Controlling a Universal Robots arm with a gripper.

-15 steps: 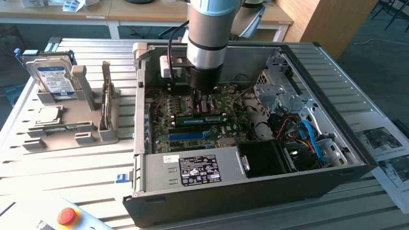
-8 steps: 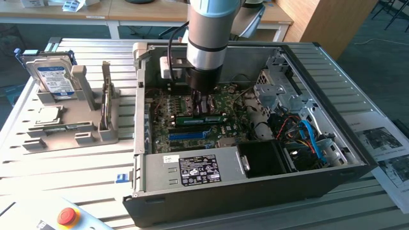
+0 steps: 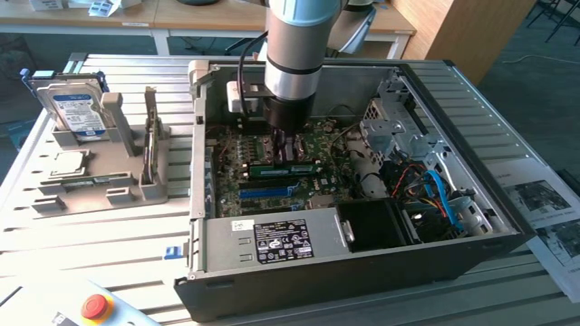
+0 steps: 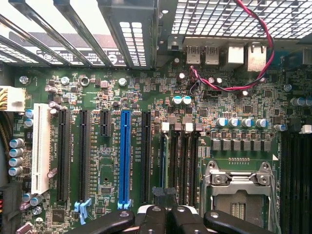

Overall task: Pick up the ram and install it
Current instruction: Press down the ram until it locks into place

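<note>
You have the exterior view high, angled down at the open computer case (image 3: 363,204); wrist view looks closely at its motherboard (image 4: 146,97), shared by both.

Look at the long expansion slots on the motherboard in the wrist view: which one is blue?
The blue slot stands in the middle of the row, with black slots either side and one white slot at the row's end.

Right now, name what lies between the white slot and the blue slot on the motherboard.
Wrist view: two long black slots and one short black slot.
</note>
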